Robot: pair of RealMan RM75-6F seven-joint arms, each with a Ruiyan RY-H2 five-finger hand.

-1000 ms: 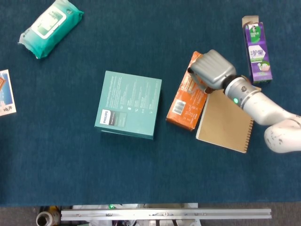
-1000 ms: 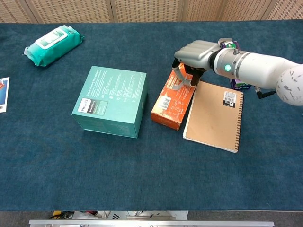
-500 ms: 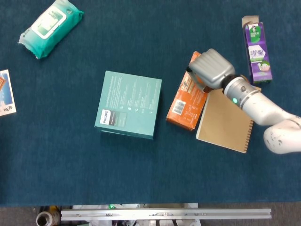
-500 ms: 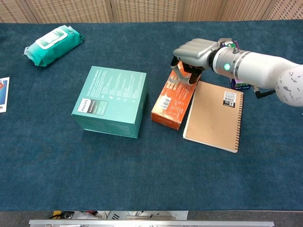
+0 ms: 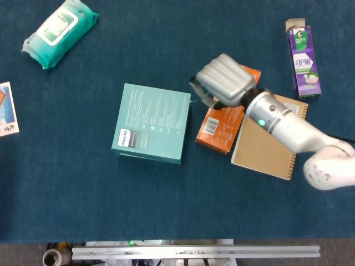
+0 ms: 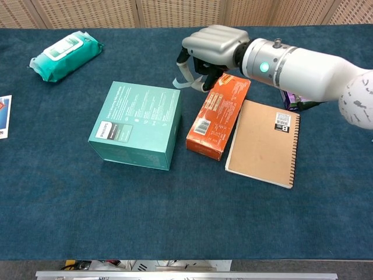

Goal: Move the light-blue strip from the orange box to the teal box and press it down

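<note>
The teal box (image 5: pixel 152 122) (image 6: pixel 137 122) sits mid-table with the orange box (image 5: pixel 222 124) (image 6: pixel 215 116) just to its right. My right hand (image 5: pixel 224 86) (image 6: pixel 213 46) hovers above the gap between the two boxes, near their far ends. It pinches the light-blue strip (image 6: pixel 182 83) (image 5: pixel 198 95), which hangs from the fingers just off the teal box's far right corner. The strip touches neither box. The left hand shows in neither view.
A brown spiral notebook (image 5: pixel 266 141) (image 6: pixel 262 143) lies against the orange box's right side. A purple carton (image 5: pixel 303 61) lies far right, a green wipes pack (image 5: pixel 58 30) (image 6: pixel 67 52) far left, and a card (image 5: pixel 6 108) at the left edge.
My right hand has risen off the orange box's far end and swung left toward the teal box, carrying the light-blue strip with it. The boxes have not moved.
</note>
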